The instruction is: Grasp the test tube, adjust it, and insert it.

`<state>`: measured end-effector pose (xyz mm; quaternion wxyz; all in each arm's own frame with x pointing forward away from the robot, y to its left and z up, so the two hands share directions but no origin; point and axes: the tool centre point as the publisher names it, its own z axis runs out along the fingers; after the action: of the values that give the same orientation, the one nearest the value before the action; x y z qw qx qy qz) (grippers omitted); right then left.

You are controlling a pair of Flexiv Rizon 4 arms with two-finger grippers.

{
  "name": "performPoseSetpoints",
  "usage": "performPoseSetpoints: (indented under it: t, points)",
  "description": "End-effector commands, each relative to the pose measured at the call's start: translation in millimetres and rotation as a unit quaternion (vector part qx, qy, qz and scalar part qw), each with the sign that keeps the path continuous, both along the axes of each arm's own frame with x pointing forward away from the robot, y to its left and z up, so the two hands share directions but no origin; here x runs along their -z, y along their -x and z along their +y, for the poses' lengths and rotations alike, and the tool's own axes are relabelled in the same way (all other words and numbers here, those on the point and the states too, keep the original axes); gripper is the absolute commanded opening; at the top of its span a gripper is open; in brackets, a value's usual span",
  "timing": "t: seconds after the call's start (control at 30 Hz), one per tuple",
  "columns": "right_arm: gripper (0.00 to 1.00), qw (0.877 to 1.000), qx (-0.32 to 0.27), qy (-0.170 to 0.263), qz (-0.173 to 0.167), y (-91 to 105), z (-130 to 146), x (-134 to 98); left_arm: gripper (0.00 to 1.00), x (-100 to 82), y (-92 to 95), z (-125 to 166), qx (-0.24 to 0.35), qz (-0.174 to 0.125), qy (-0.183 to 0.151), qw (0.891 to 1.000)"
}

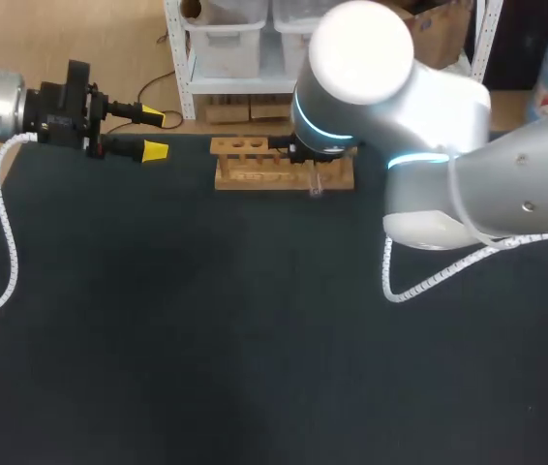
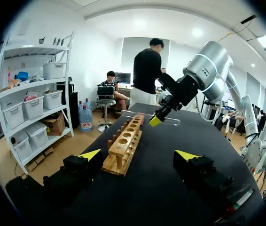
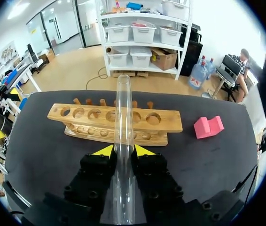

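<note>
A clear glass test tube lies lengthwise between the yellow-tipped fingers of my right gripper, which is shut on it. Its far end points over the middle holes of the wooden rack. In the left wrist view the tube hangs level in the right gripper, above the far end of the rack. In the head view my right arm hides its own gripper over the rack. My left gripper is open and holds nothing, left of the rack at the table's back edge.
A pink block sits on the dark table top just past the rack's end, beside the right gripper. The rack stands near the table's back edge. White cables hang from both arms.
</note>
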<state>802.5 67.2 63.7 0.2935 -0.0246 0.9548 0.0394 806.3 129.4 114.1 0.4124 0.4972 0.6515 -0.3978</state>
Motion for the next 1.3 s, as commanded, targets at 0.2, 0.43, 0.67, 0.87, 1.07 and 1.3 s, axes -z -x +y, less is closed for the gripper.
performPoseSetpoints:
  t: [0.2,0.43,0.67,0.87,1.07,1.3]
  points:
    - [0.0,1.0,0.001,-0.002,0.011,-4.3,2,8,1.0,1.0,0.3,0,0.0,-0.002,0.001,1.0]
    - [0.0,1.0,0.0,-0.005,0.017,-4.0,3,12,1.0,1.0,0.3,0,0.0,-0.002,0.001,1.0]
    - [0.0,1.0,-0.003,-0.009,0.022,-3.9,5,15,1.0,1.0,0.3,0,0.0,-0.002,0.001,1.0]
    - [0.0,1.0,-0.007,-0.01,0.026,-3.2,5,19,1.0,1.0,0.3,0,0.0,-0.002,0.001,1.0]
    - [0.0,0.999,-0.01,-0.013,0.034,-2.1,6,23,1.0,1.0,0.3,0,0.0,-0.002,0.001,1.0]
    - [0.0,0.999,-0.015,-0.017,0.046,-0.5,7,29,1.0,1.0,0.3,0,0.0,-0.002,0.001,1.0]
